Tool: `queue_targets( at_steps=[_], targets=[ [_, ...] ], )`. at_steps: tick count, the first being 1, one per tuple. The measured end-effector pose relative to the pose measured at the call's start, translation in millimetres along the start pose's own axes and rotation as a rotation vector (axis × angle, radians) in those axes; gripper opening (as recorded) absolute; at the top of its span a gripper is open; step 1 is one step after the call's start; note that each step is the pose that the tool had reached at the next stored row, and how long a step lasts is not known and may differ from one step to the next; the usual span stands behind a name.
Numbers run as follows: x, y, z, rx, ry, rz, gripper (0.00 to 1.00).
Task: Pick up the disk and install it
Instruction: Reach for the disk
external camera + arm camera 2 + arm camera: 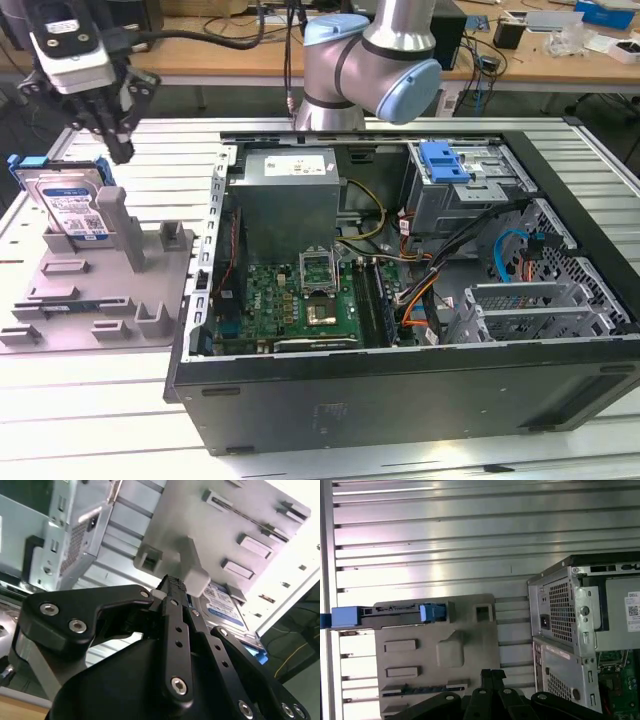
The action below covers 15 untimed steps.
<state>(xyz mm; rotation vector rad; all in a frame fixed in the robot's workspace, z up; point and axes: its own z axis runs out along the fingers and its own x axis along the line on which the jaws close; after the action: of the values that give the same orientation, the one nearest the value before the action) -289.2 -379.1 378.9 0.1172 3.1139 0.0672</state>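
The disk [70,207] is seen standing on edge, slightly tilted, on a grey fixture plate [100,295] at the exterior view's left. Its white-and-blue label is turned toward that camera, and its blue frame is visible along the upper edge. It is propped beside an upright grey post [112,215] of the plate. In the first wrist view the disk [390,611] is seen edge-on at the plate's [440,655] border. In the second wrist view its label [225,605] is glimpsed behind the black fingers.

The tool [120,150] is held just above the disk's upper corner, on the side nearer the case. Its fingers are drawn narrow, tip against tip, with nothing gripped between them, as is seen in both wrist views [491,674] [172,585]. Contact with the disk cannot be made out.

The plate is laid on a slatted metal table [100,430]. An open computer case [400,385] is set beside it at the exterior view's right, with a blue bracket [445,160] seated at its drive bay.
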Motion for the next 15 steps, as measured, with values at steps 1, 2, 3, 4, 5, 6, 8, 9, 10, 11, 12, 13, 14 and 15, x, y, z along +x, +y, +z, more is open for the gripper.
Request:
queue_targets(
  at_steps=[1,2,3,4,5,6,8,9,10,11,12,13,14,15],
  targets=[
    [3.7,0.8,0.3,0.0000,0.0001,0.000,0.11],
    [9.3,2.2,0.7,0.0000,0.0000,0.000,0.11],
    [13.2,3.3,1.1,0.0000,0.0000,0.000,0.11],
    [17.7,5.3,1.6,0.0000,0.0000,0.000,0.11],
    [20.7,7.1,1.9,-0.0001,-0.0001,0.000,0.11],
    [24.0,9.2,2.2,0.0001,0.0001,0.000,0.11],
    [30.7,13.3,3.0,0.0001,0.0001,0.000,0.11],
    [33.9,15.3,3.4,0.0001,0.0001,0.000,0.11],
    [39.6,18.8,4.1,-0.0001,-0.0002,0.000,0.11],
    [45.4,22.3,4.6,0.0001,0.0001,0.000,0.11],
    [52.5,26.6,5.4,0.0001,0.0001,0.000,0.11],
    [57.0,29.2,5.9,0.0001,0.0001,0.000,0.11],
    [60.8,31.5,6.4,0.0000,0.0001,0.000,0.11],
    [64.1,33.4,6.7,0.0001,0.0001,0.000,0.11]
  ],
)
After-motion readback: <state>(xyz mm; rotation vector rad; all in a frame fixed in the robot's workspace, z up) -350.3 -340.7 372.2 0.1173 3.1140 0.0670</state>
